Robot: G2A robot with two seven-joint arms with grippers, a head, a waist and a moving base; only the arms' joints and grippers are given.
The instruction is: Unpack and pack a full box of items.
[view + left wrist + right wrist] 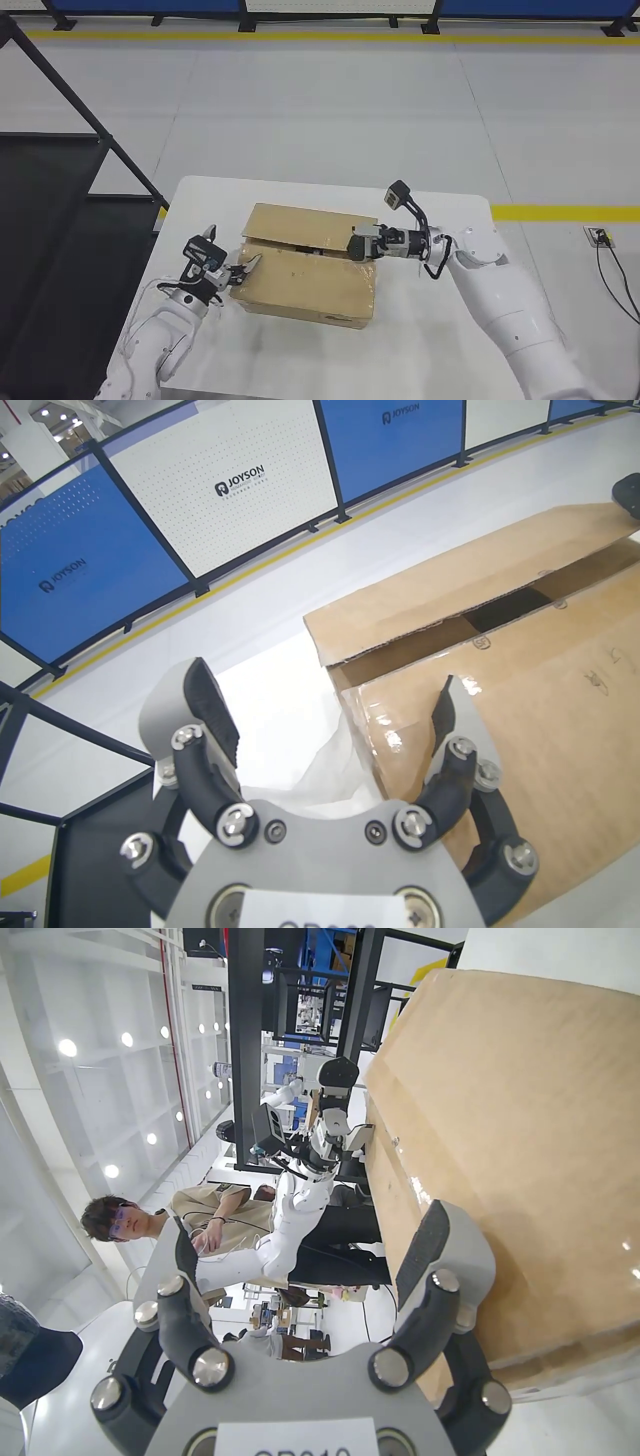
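The box [310, 270] sits mid-table [430, 340], its top flaps nearly closed with a dark gap between them. The left gripper [243, 268] is at its left end, fingers spread wide and empty, one by the near flap's corner. The right gripper [357, 245] is at its right end, likewise spread and empty, one finger against the cardboard.

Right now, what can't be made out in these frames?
- Contents of the box: top and left wrist views, the flaps leave only a dark slit.
- Whether the right gripper touches the box: right wrist view, the gripper itself covers the contact.
- White sheet by the box: left wrist view, partly behind the left gripper.
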